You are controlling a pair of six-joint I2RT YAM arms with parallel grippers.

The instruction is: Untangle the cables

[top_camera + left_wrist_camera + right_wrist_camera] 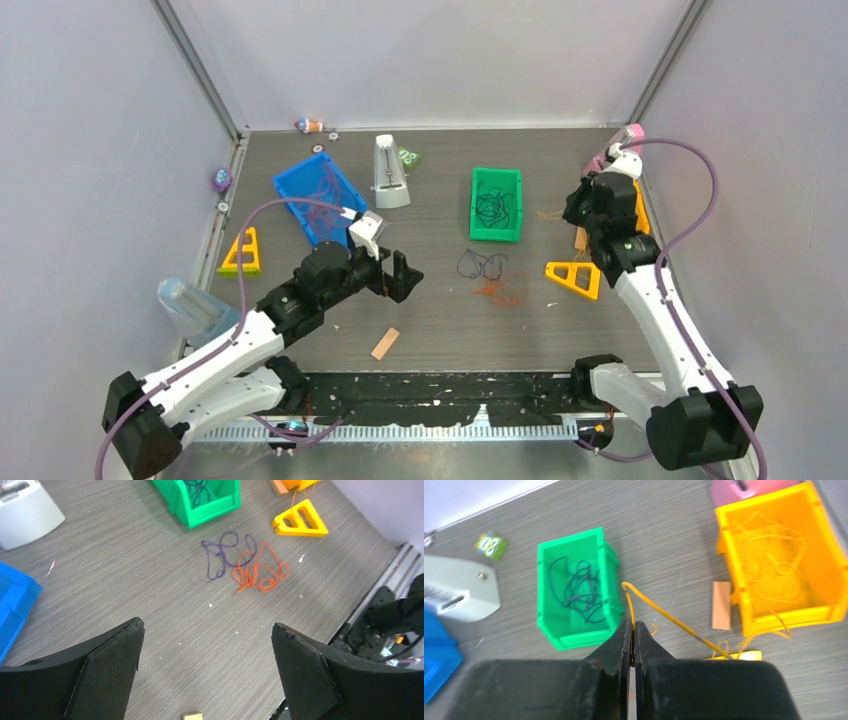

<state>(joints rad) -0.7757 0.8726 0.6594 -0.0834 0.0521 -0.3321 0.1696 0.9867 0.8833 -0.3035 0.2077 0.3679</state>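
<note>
a thin yellow cable [674, 620] is clamped in the right pincer [630, 626], whose fingers are pressed together on it. from the tips the cable loops up and slants off to the right, toward the near left corner of a yellow bin [824, 555]. more yellow cables [774, 565] lie coiled in that bin, and a few strands spill over its near wall. a tan wooden stick [722, 605] lies flat just beside the bin's left wall.

in the middle of the bench [440, 320] a purple cable [483, 264] and a red cable [505, 292] lie loose, the purple one on the far left side and the red one nearer. in the left wrist view their loops touch where they meet. just beyond them stands a green bin [496, 236] with dark cables [497, 205] tangled inside. a yellow triangle frame [575, 278] lies to the right of the loose pair.

the left pincer [400, 275] is to the left of the loose pair, above bare bench. its fingers are spread wide apart and nothing is between them. farther left sit a blue bin [320, 195] and, beside it, a white upright device [388, 172]. a second tan stick [385, 343] lies near the front edge.
</note>
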